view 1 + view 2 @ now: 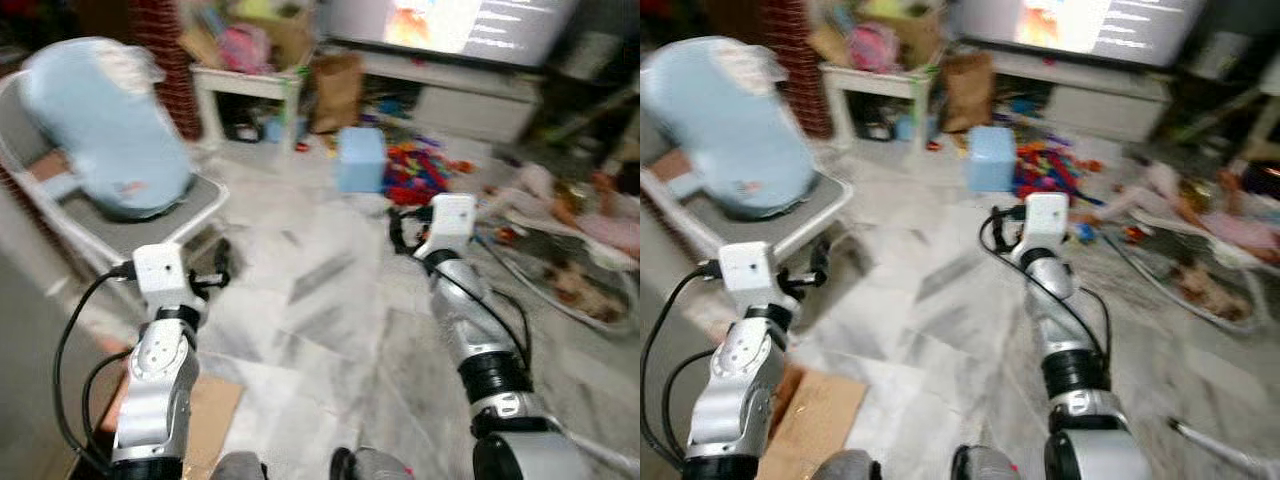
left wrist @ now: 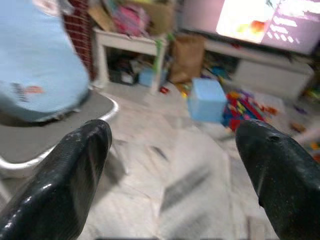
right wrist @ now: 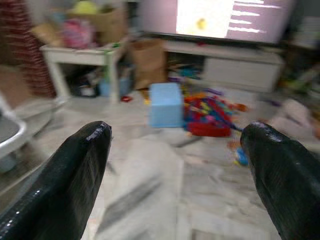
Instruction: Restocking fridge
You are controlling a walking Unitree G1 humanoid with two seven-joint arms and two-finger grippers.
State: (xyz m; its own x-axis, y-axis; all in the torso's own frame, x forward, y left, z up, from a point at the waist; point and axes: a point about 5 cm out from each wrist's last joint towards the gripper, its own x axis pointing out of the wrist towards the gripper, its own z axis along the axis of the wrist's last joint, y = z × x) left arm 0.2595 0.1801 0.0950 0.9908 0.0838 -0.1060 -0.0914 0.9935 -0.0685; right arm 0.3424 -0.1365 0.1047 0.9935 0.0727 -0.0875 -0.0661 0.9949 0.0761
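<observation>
Television (image 1: 450,25) text — blurred, unreadable

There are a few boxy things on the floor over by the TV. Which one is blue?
The light blue box standing on the pale floor beside the pile of colourful toys. The brown paper bag behind it is brown, and the low TV cabinet is white.

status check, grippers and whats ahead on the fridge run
Left gripper open, empty; right gripper open, empty. No fridge or stock seen. Ahead on the grey marble floor: light blue plastic box, heap of colourful toy bricks.
</observation>
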